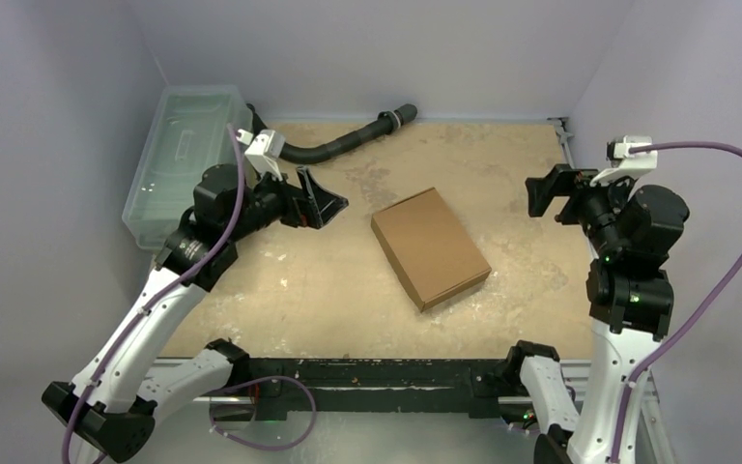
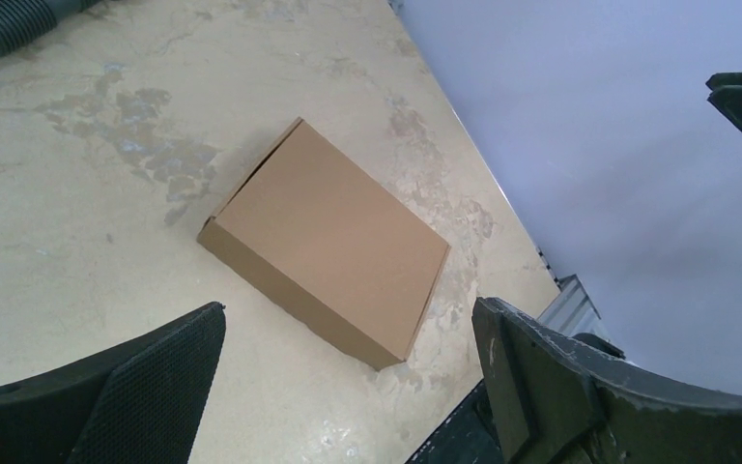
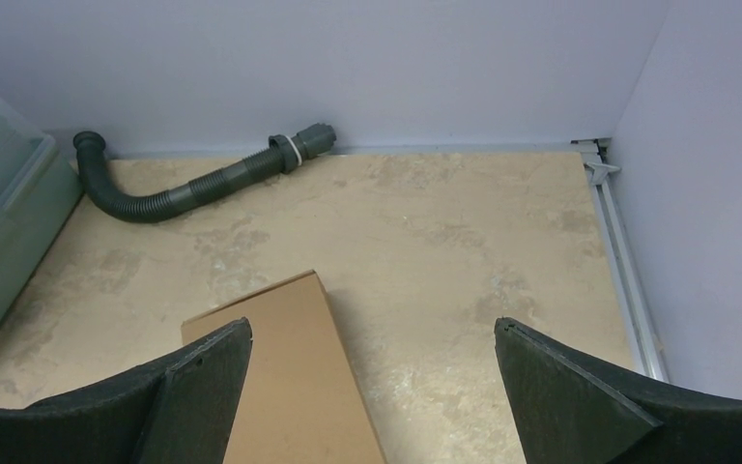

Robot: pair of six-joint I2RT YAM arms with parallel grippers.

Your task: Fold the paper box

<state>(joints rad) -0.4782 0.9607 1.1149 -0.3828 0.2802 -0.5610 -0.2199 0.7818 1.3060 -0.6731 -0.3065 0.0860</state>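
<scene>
The paper box [image 1: 430, 246] is a closed, shallow brown cardboard box lying flat and turned at an angle in the middle of the table. It also shows in the left wrist view [image 2: 333, 237] and the right wrist view [image 3: 299, 387]. My left gripper [image 1: 321, 201] is open and empty, held above the table to the left of the box. In its own view the left gripper [image 2: 348, 338] has the jaws wide apart. My right gripper [image 1: 549, 196] is open and empty, raised to the right of the box. In its own view the right gripper [image 3: 372, 333] has the jaws spread wide.
A clear plastic lidded bin [image 1: 182, 159] stands at the back left. A dark corrugated hose [image 1: 348, 143] lies along the back wall. A metal rail [image 3: 623, 261] runs along the table's right edge. Grey walls enclose the table.
</scene>
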